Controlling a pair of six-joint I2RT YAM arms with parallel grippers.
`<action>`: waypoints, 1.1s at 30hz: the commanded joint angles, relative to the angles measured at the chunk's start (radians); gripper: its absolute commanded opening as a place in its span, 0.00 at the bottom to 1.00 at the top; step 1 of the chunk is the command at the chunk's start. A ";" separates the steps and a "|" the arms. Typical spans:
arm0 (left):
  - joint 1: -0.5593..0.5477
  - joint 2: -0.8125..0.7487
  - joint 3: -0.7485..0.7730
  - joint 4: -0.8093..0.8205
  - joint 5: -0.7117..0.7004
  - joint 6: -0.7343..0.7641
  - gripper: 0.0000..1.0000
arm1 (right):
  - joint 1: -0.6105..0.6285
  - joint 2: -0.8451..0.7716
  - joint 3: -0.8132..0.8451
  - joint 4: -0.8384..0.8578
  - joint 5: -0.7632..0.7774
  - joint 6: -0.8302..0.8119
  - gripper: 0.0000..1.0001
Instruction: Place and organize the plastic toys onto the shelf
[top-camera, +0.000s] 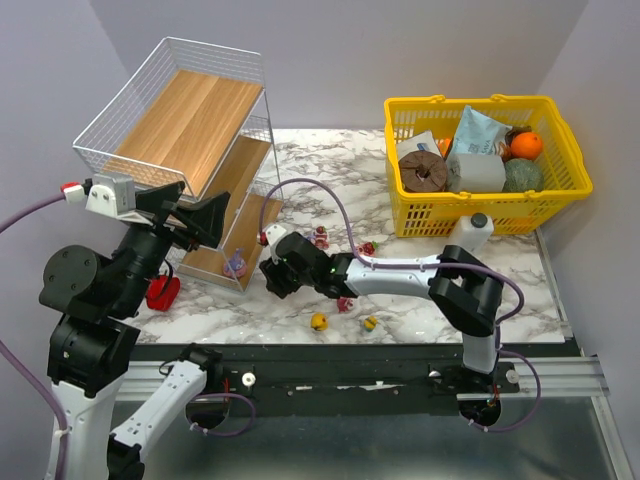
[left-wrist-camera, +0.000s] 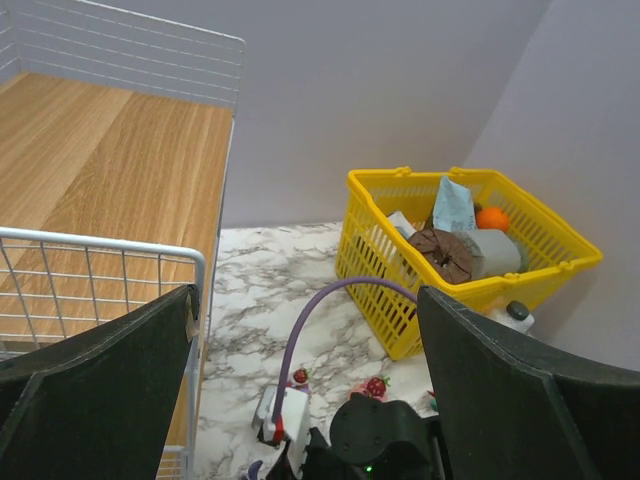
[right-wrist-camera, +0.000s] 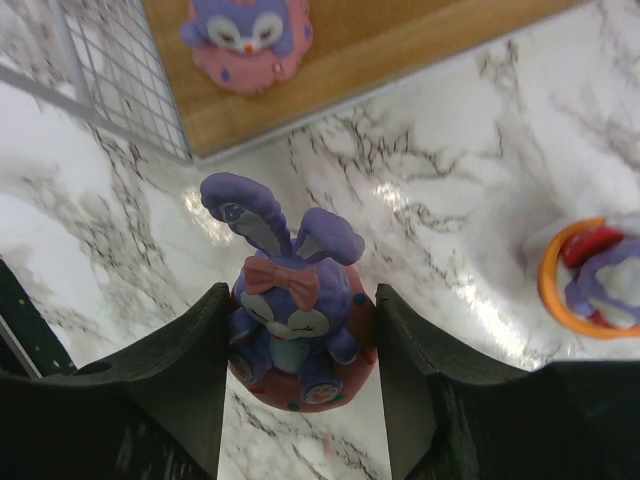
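Right claw (right-wrist-camera: 300, 305) sits low over the marble table (top-camera: 420, 290), its two fingers pressed to either side of the pink base of a purple bunny (right-wrist-camera: 295, 320). The jaws are partly closed and grip the toy, which stands upright just beside the bottom board of the shelf (top-camera: 190, 125). A second bunny (right-wrist-camera: 250, 35) sits on that board, close behind the front wire. Left claw (left-wrist-camera: 307, 300) hangs high beside the shelf's top tier, spread wide and holding nothing. Two yellow ducks (top-camera: 318, 321) lie by the table's near edge, and the yellow basket (top-camera: 480, 165) stands at the far right.
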 joint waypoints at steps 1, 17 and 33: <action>-0.019 -0.023 -0.007 0.029 -0.041 0.041 0.99 | -0.043 0.026 0.043 0.107 -0.054 -0.051 0.01; -0.018 -0.127 -0.142 0.156 -0.019 0.034 0.99 | -0.123 0.159 0.213 0.192 -0.096 -0.161 0.01; -0.018 -0.131 -0.140 0.150 -0.044 0.064 0.99 | -0.134 0.309 0.409 0.137 -0.135 -0.207 0.01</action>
